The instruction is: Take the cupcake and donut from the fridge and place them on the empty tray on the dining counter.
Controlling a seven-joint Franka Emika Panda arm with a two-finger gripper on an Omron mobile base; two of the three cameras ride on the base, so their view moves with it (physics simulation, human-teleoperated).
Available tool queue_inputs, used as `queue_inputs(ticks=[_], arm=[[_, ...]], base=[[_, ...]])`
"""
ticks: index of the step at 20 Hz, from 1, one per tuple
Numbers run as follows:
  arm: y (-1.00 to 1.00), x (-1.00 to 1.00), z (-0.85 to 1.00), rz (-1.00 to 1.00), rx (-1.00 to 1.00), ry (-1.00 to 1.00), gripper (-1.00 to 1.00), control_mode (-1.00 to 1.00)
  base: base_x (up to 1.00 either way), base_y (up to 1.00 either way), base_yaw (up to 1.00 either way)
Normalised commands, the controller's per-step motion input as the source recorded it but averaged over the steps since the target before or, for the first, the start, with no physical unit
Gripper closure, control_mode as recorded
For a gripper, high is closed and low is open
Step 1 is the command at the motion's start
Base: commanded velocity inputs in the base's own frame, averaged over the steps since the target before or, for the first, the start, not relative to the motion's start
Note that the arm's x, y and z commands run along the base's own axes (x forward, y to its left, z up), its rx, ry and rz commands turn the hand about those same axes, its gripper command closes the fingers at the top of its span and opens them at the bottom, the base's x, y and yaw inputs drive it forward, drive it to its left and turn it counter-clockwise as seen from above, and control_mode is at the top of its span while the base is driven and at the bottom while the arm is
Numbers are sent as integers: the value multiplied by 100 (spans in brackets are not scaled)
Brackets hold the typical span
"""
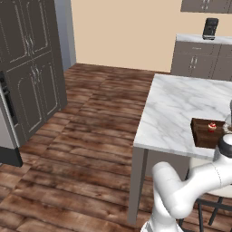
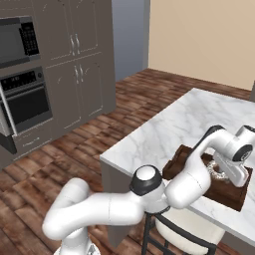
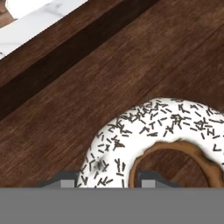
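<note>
Brown-rimmed donut (image 3: 144, 140) sits pinched in the narrow claw (image 3: 107, 178) just over the tray (image 3: 65, 109) floor; I'd spread the jaws gently, then lift straight away.

White rounded arm (image 2: 99, 206) segments, dark joint cap, small dark fingers (image 3: 151, 180).

Base views flanking; hand view close over tray (image 3: 65, 87)

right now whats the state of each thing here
donut: lying flat in the tray, gripper fingers either side of its near rim
cupcake: upright in the tray
tray: on the dining counter, holding both pastries
gripper: shut on the donut, not yet released
</note>
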Motion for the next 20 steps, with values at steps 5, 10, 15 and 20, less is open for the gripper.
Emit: queue_inputs(ticks=[5, 10, 15, 20], arm=[[0, -26, 0, 0, 0, -2, -100, -100], [0, -20, 0, 0, 0, -3, -100, -100], [2, -1, 0, 0, 0, -6, -100, -100], [2, -10, 51, 0, -4, -12, -100, -100]], base=[[0, 0, 0], [0, 0, 0], [0, 0, 0], [0, 0, 0]])
